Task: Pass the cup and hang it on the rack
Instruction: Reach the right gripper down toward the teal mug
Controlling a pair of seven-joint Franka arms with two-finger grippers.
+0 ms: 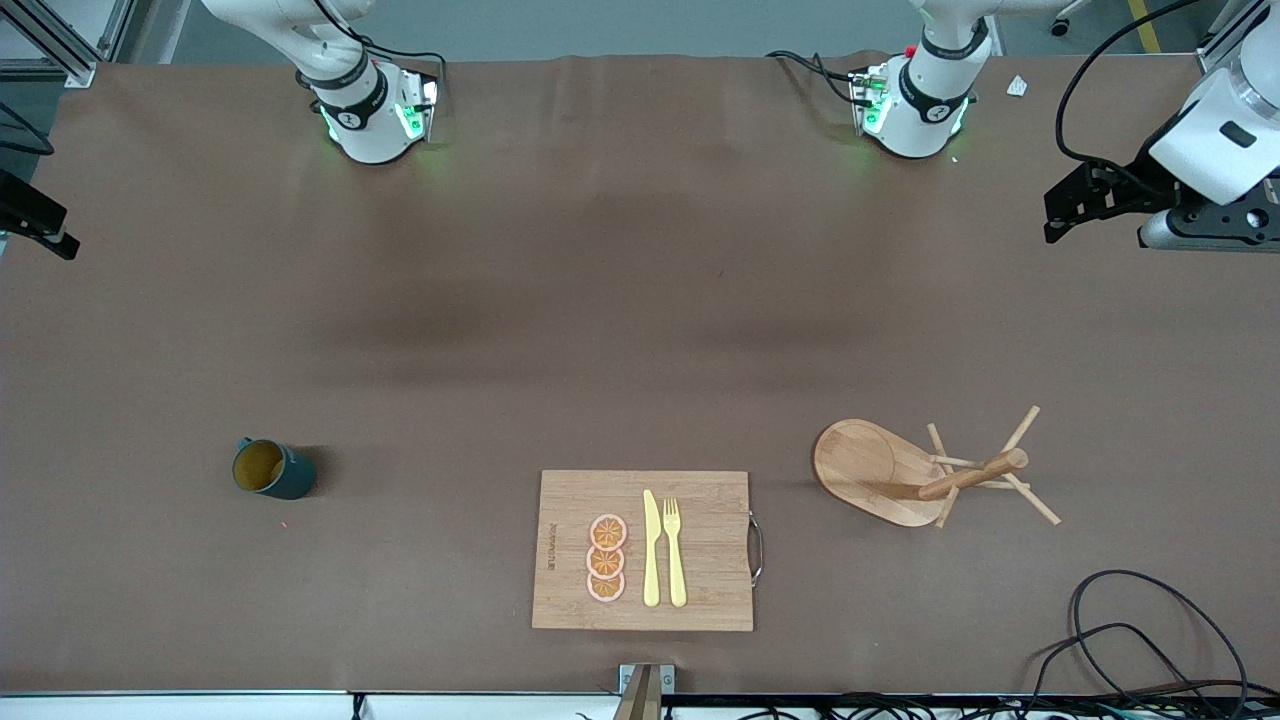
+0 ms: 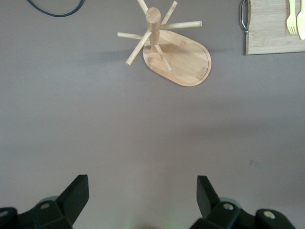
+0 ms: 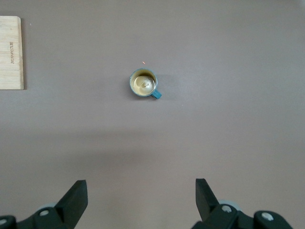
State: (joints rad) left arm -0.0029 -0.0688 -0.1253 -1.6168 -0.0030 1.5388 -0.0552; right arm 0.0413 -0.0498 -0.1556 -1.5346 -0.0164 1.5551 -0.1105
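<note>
The dark teal cup (image 1: 272, 470) stands upright on the table toward the right arm's end, its tan inside showing; it also shows in the right wrist view (image 3: 143, 84). The wooden rack (image 1: 930, 470) stands toward the left arm's end, with an oval base, a post and angled pegs; it also shows in the left wrist view (image 2: 164, 47). My left gripper (image 2: 143, 191) is open and empty, raised at the table's edge (image 1: 1062, 212), well away from the rack. My right gripper (image 3: 141, 193) is open and empty, raised at the other end (image 1: 45, 232), well away from the cup.
A bamboo cutting board (image 1: 715, 590) lies between cup and rack, nearer the front camera, carrying orange slices (image 1: 606, 558), a yellow knife (image 1: 651, 548) and a fork (image 1: 674, 550). Black cables (image 1: 1130, 640) lie at the near corner toward the left arm's end.
</note>
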